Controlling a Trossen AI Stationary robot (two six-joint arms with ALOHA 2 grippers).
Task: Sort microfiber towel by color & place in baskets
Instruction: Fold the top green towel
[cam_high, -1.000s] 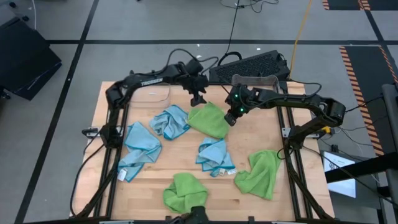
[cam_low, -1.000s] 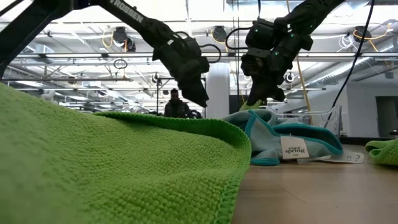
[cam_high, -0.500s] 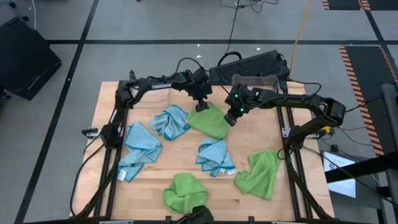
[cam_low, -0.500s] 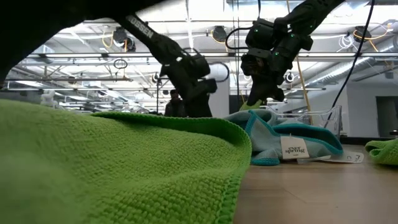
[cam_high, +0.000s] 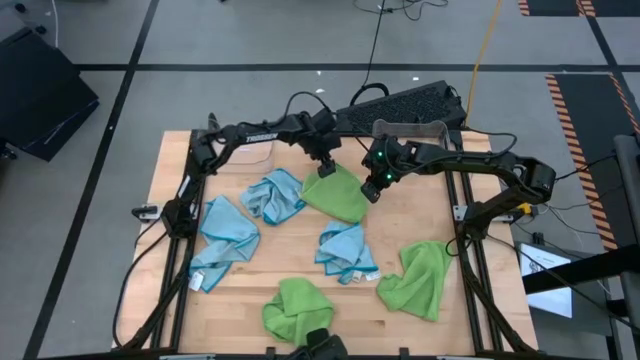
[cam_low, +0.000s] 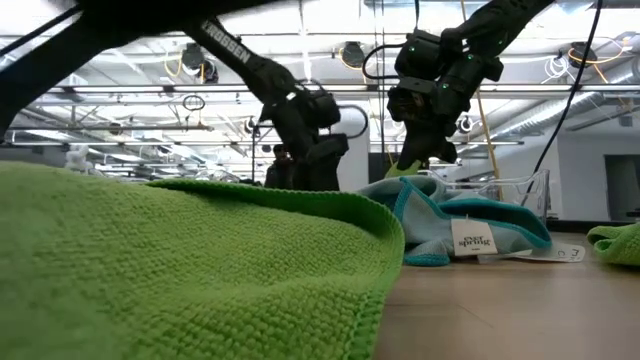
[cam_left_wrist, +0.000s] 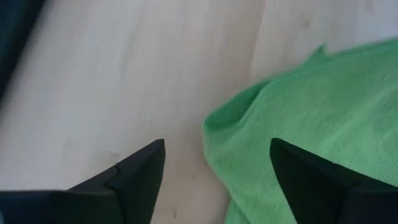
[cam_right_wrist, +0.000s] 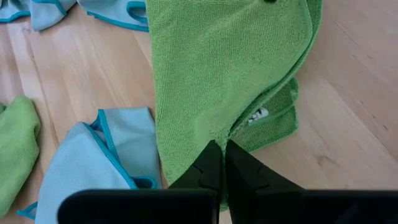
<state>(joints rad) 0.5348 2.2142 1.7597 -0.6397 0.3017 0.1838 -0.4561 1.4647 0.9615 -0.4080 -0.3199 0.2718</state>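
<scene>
We see a pale wooden tabletop (cam_high: 290, 265) on a grey floor, a hall with ceiling trusses beyond. Blue and green towels lie scattered; two clear baskets (cam_high: 247, 151) (cam_high: 410, 131) sit at the far edge, contents unclear. The right tool (cam_high: 372, 189) is clenched on the central green towel (cam_high: 340, 195); the left tool (cam_high: 325, 165) is spread wide at its corner.
</scene>
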